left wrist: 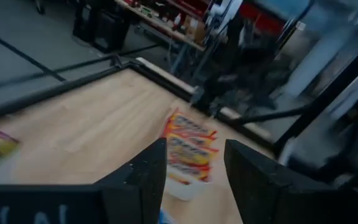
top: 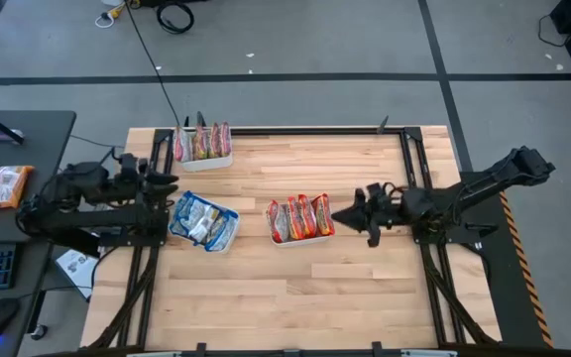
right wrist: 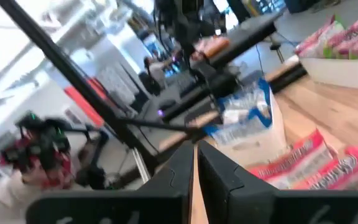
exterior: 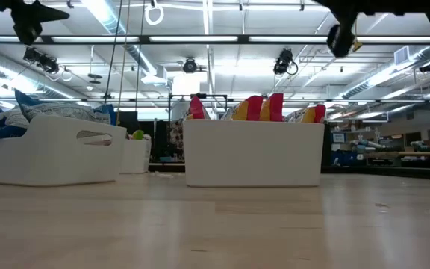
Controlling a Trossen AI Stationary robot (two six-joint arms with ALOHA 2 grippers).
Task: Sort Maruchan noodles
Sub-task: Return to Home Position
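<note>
Nearest us stands the white bin (exterior: 252,153) of red-orange Maruchan packets (exterior: 263,107), at the worktop's middle; blue packets (top: 204,219) sit by the left edge, a third kind (top: 204,143) at the back-left corner; left gripper (left wrist: 194,177) hangs half-open and empty beside the blue ones; right gripper (right wrist: 195,171), pinched closed on nothing, waits beside the red; we judge the packets light, crinkly, slippery, brittle inside; pinch an upstanding edge gently.

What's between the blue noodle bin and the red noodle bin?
Nothing; the high view shows bare tabletop between the blue noodle bin and the red noodle bin.
</note>
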